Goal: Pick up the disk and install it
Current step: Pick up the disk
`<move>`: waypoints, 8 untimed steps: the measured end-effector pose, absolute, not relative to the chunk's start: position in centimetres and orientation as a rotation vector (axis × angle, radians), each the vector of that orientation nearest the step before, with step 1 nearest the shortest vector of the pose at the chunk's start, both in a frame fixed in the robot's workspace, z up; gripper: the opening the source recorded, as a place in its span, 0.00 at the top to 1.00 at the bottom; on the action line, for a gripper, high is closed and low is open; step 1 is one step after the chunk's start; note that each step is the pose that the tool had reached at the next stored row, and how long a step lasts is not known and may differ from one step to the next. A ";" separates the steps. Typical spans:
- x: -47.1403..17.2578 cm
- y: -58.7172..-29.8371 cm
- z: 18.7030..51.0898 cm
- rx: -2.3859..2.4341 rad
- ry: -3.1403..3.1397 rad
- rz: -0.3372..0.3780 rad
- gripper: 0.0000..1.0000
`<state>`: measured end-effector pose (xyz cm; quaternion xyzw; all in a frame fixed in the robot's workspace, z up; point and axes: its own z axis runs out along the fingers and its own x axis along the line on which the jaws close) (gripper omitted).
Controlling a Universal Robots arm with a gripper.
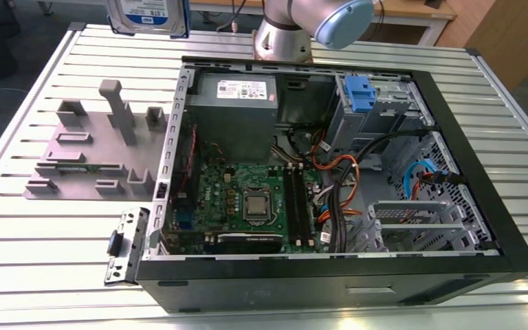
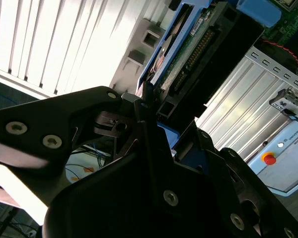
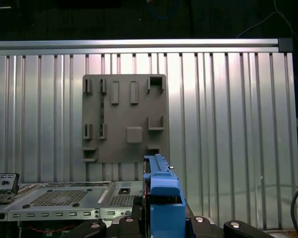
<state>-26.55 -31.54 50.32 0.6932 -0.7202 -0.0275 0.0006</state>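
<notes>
The disk (image 1: 149, 17), silver-grey with a white-and-blue label and a blue caddy frame, hangs high above the table's far edge at the exterior view's left, over the grey fixture plate. In the second wrist view my gripper (image 2: 150, 108) is shut on the disk (image 2: 181, 54), its black fingers (image 2: 97, 106) clamping the edge. The first wrist view shows the disk's blue caddy (image 3: 161, 191) edge-on between the gripper's (image 3: 162, 219) fingers, to the right of the open case.
An open computer case (image 1: 484, 172) lies on the slatted metal table (image 1: 25, 227), with a motherboard (image 1: 245, 199), a grey power supply (image 1: 236, 93) and another blue caddy (image 1: 360, 93) in the drive bay. A grey fixture plate (image 1: 90, 155) and a loose bracket (image 1: 124, 244) lie beside it.
</notes>
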 end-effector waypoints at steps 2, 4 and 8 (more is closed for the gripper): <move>-26.5 -31.6 50.3 2.177 -2.262 -0.086 0.64; -26.5 -31.6 50.3 2.177 -2.262 -0.086 0.64; -26.5 -31.7 50.3 2.177 -2.262 -0.086 0.64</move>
